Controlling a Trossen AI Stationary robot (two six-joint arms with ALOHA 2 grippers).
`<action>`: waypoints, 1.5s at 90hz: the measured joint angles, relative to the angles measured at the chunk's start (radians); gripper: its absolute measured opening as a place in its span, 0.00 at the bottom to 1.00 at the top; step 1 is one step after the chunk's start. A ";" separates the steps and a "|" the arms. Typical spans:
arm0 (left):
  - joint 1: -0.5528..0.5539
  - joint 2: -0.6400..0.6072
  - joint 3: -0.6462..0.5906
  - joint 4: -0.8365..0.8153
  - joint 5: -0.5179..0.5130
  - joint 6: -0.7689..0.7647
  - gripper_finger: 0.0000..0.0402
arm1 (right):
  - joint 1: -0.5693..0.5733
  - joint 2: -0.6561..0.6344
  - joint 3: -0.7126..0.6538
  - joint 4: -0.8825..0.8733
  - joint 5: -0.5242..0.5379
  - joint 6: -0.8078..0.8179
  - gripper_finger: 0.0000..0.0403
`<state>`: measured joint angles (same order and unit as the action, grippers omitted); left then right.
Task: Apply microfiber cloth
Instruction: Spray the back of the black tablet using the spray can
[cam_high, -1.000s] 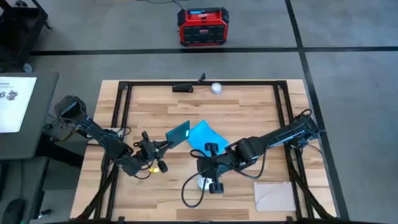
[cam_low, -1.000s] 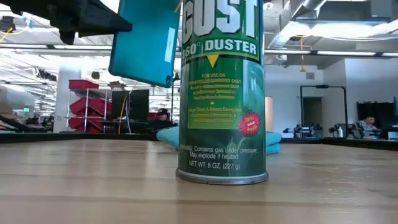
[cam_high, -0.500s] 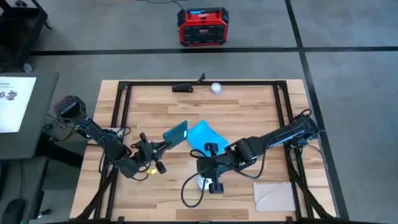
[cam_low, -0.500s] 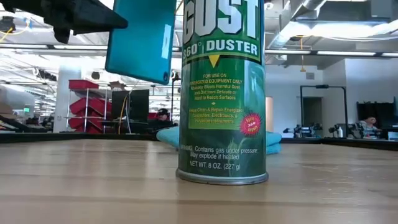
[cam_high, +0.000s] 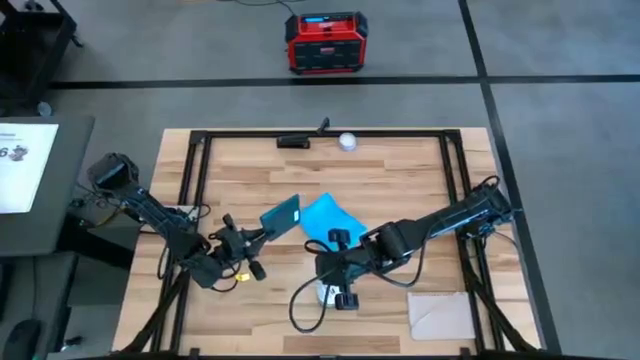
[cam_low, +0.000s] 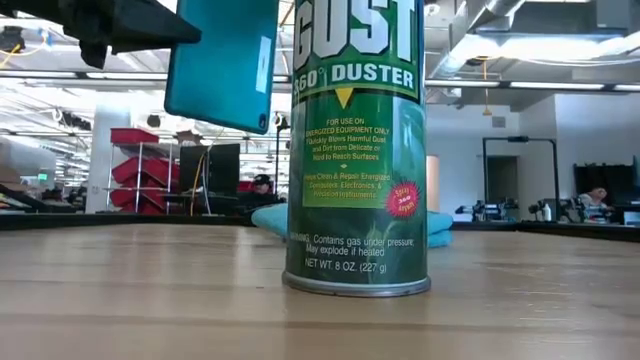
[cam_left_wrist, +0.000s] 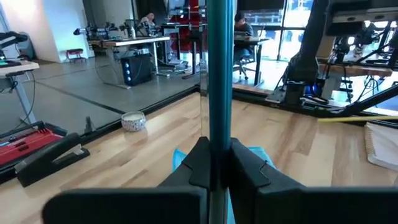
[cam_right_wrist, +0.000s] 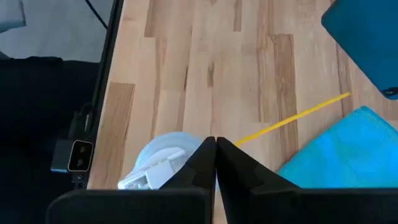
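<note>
Two dark arms reached over the wooden tabletop (cam_high: 400, 180), and the landmark among them was the green duster can (cam_low: 357, 150), standing upright near the tabletop's front edge. The left tool (cam_high: 252, 238) was clamped on the edge of a tablet (cam_high: 282, 214) with a teal back, holding it in the air; in the left wrist view the tablet (cam_left_wrist: 219, 74) ran edge-on between the two dark fingers (cam_left_wrist: 200, 163). In the low view it hung to the left of the can and clear of the wood (cam_low: 222, 62). The right tool (cam_high: 335, 262) sat above the can's white top (cam_right_wrist: 163, 160), its fingers (cam_right_wrist: 202, 163) pressed together with nothing between them. The microfiber cloth (cam_high: 328, 218), bright sky-blue, lay rumpled on the tabletop just behind the can, on the far side from the front edge, and just beside the raised tablet; the low view showed only its ends past the can's sides (cam_low: 438, 226). A pale beige sheet (cam_high: 440, 315) lay to the can's right near the front corner. A small round tub (cam_high: 347, 141) and a dark bar-shaped item (cam_high: 296, 141) sat well behind the can at the far edge.
</note>
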<state>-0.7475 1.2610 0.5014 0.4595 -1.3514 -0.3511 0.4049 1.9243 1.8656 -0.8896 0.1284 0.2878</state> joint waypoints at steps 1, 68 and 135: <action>0.000 0.000 0.000 0.000 0.000 -0.002 0.01 | 0.000 0.002 0.000 0.003 0.000 0.000 0.00; -0.057 0.139 0.015 0.007 -0.094 -0.113 0.01 | 0.001 0.010 0.000 -0.017 0.001 0.002 0.00; -0.097 0.161 0.055 -0.019 -0.177 -0.101 0.01 | 0.020 0.008 0.082 -0.052 0.053 -0.015 0.00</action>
<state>-0.8444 1.4222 0.5569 0.4406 -1.5286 -0.4523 0.4252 1.9324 1.9476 -0.9413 0.1814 0.2727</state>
